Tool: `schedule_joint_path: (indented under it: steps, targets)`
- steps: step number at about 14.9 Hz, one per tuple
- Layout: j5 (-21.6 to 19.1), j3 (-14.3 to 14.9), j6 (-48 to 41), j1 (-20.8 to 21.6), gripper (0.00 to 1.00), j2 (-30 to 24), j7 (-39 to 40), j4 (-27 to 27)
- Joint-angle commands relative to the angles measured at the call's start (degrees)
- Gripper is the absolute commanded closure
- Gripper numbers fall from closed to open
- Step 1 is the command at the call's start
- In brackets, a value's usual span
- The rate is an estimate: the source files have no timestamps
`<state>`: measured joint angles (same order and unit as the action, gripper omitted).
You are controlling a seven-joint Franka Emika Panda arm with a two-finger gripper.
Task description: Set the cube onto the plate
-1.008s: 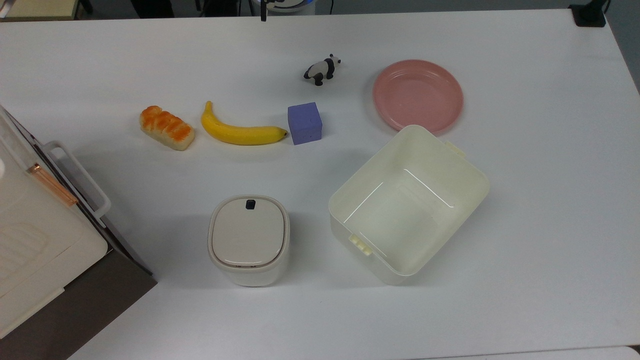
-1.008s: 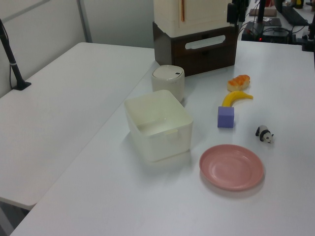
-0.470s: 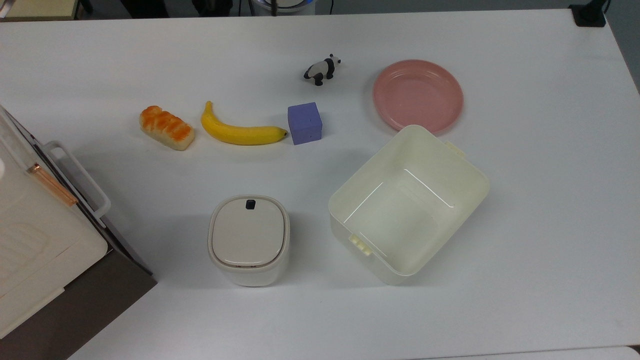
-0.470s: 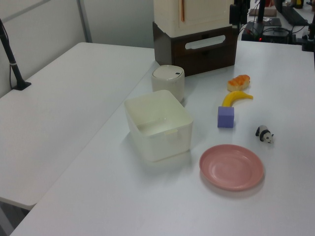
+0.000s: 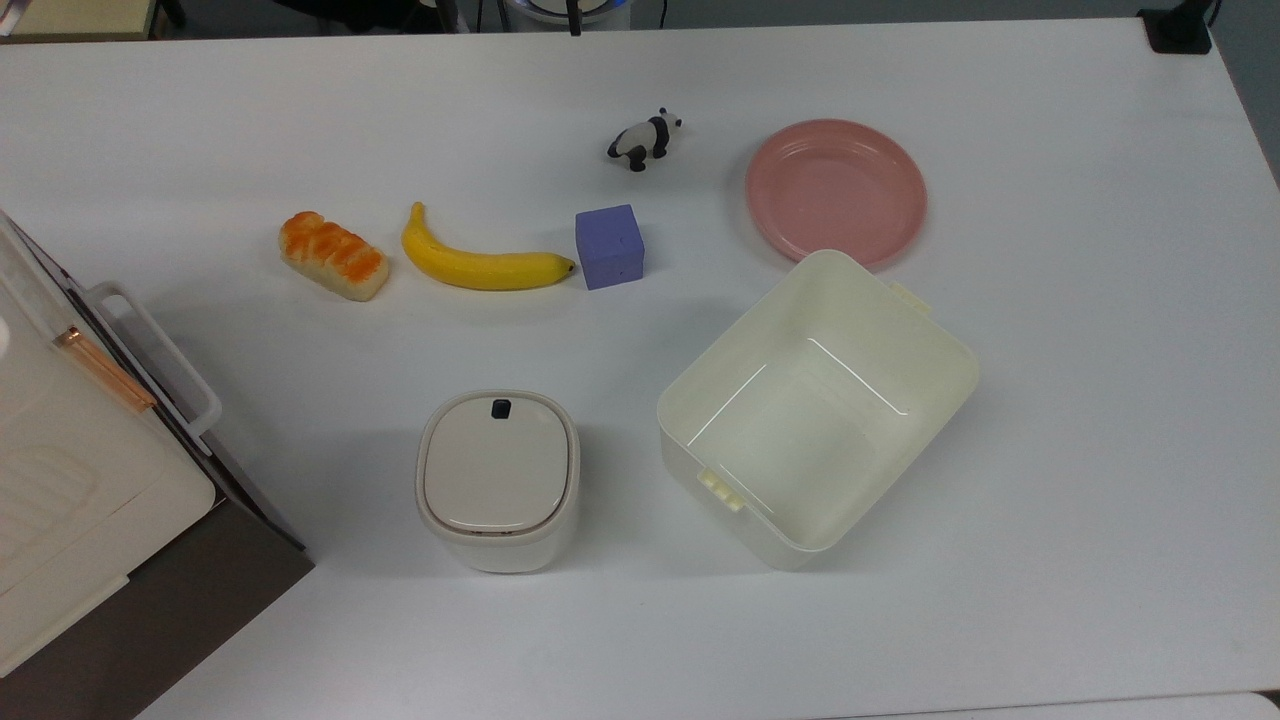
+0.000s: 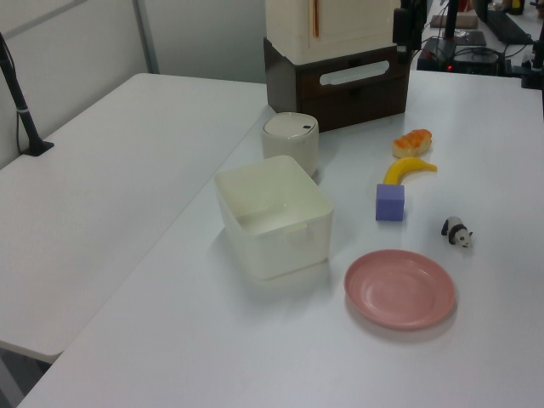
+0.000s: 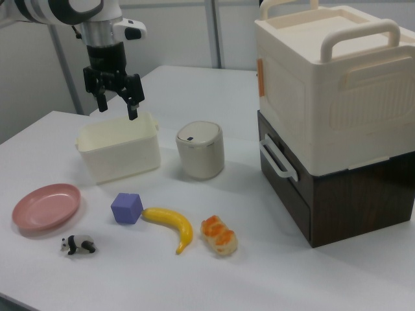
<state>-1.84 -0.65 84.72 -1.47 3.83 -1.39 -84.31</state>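
Nothing was held yet: the claw (image 7: 117,107) hung high with fingers apart, the cube (image 5: 609,247) lying loose near the plate (image 5: 835,190).

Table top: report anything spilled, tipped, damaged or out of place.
Nothing stands out. The cube, banana, bread and toy panda rest apart on the table; the plate and tub sit upright and empty. The pincer hangs open high at the table's edge, on the panda's side.

Top view: bare white tabletop (image 5: 700,215) separates purple-blue cube (image 5: 609,247) from pink round plate (image 5: 835,190); yellow banana (image 5: 480,264) abuts cube's left, cream rectangular tub (image 5: 818,405) crowds plate's near rim.
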Motion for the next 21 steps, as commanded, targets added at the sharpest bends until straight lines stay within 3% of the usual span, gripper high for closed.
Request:
schedule_joint_path:
  steps: [1, 9, 17, 21]
  targets:
    - [-1.3, 0.5, 1.8, 0.1, 0.0, -0.8, 2.1, -1.9]
    - [-1.1, 0.7, 1.4, 0.1, 0.0, -1.3, 1.7, -1.2]
    - [-1.0, 1.2, -4.4, 0.2, 0.0, -1.8, 1.6, -0.2]
    - [-1.1, 2.0, -4.7, 0.0, 0.0, -4.9, 2.1, -0.2]
